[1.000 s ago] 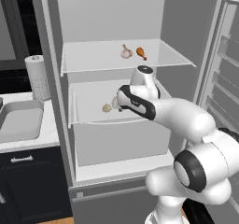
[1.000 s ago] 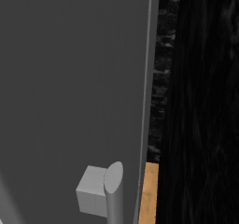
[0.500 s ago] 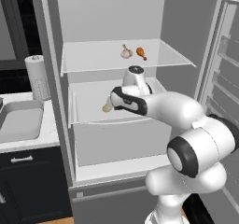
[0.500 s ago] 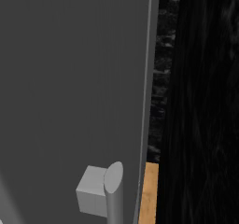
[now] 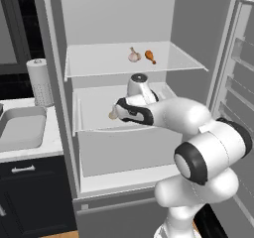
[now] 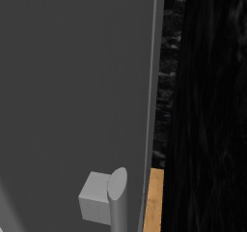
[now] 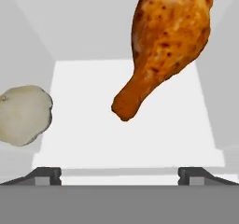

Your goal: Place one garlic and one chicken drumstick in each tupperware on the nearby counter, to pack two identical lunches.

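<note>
Hovering my hand [image 7: 119, 174] released on the middle fridge shelf [image 7: 126, 139], drumstick [image 7: 163, 43] ahead, garlic [image 7: 23, 115] seemingly just left.

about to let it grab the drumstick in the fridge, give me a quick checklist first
1. Pincer open with nothing between its tips: ok.
2. Browned orange chicken drumstick ahead of the pincer on the white middle fridge shelf: ok.
3. Drumstick centred between the tips: not ok, it sits above and right.
4. Pale round garlic bulb apart from the drumstick: ok.
5. Grey fridge door open: ok.
6. Second garlic bulb and second drumstick waiting on the upper shelf: ok.
</note>
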Motion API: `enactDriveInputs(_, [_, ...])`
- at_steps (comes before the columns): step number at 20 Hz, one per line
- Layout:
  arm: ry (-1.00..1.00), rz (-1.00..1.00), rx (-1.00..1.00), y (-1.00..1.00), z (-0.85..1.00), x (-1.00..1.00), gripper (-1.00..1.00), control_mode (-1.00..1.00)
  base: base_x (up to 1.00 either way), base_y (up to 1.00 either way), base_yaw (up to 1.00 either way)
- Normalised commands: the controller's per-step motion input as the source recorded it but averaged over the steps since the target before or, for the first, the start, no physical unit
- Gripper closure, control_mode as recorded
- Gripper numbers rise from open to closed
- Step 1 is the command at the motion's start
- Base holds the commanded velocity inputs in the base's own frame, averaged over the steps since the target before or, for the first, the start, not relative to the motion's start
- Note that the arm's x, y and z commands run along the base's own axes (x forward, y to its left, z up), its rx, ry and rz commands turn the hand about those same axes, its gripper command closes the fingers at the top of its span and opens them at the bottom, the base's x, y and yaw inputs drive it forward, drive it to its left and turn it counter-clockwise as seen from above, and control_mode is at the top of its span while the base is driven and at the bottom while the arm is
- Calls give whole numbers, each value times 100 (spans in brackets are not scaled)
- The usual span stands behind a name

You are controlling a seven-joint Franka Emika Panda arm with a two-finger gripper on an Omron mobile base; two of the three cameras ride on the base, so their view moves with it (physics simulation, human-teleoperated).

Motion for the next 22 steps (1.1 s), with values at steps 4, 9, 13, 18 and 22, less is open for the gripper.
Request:
enactDriveInputs(4, [-20,-11,-2,0,0,10,-100,-100,0,0,0])
enactDriveInputs(9, [-14,-10,-1,0,0,36,-100,-100,0,0,0])
enactDriveInputs(13, [-1,-4,-2,0,25,38,-100,-100,0,0,0])
enactDriveInputs(18, [13,0,0,0,41,26,-100,-100,0,0,0])
enactDriveInputs(22, [11,-1,0,0,-3,20,-100,-100,0,0,0])
